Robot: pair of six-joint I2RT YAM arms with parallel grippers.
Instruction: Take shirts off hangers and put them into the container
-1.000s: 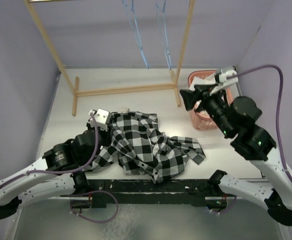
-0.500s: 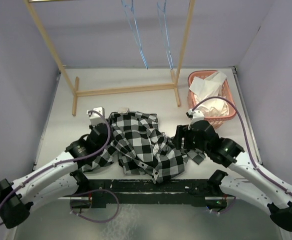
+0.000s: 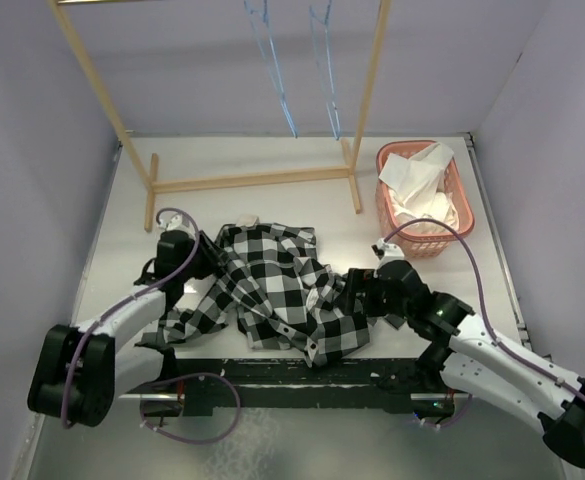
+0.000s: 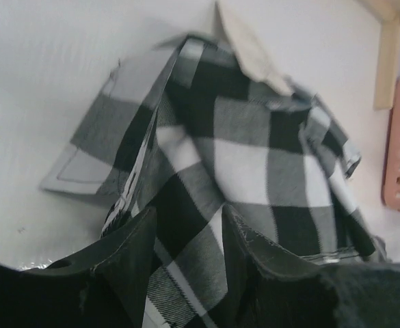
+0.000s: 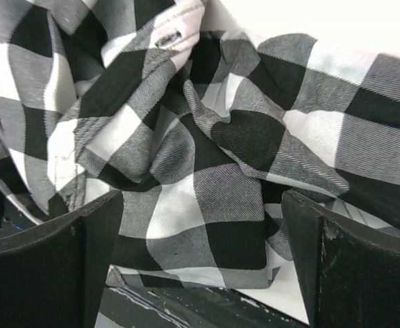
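Since the earlier frame the right gripper point(image 5: 198, 208) has been brought away from the salmon-pink perforated plastic laundry basket point(image 3: 380, 165) and lowered onto the black-and-white checked fabric shirt point(image 3: 282, 290). The left gripper point(image 4: 186, 236) has been shifted to that shirt's far left edge. The right fingers point(image 5: 83, 253) are spread wide, with crumpled cloth framed between them and nothing clamped, evidently so that a thick fold can be taken. The left fingers point(image 4: 128, 256) are set partly apart with cloth between them; whether it is pinched cannot be told. The checked shirt is spread on the white table point(image 3: 272, 160), outside the basket, in which the plain white shirt point(image 3: 422, 195) is already heaped. Two light-blue wire hangers point(image 3: 275, 80) are left bare on the wooden rack point(image 3: 252, 181).
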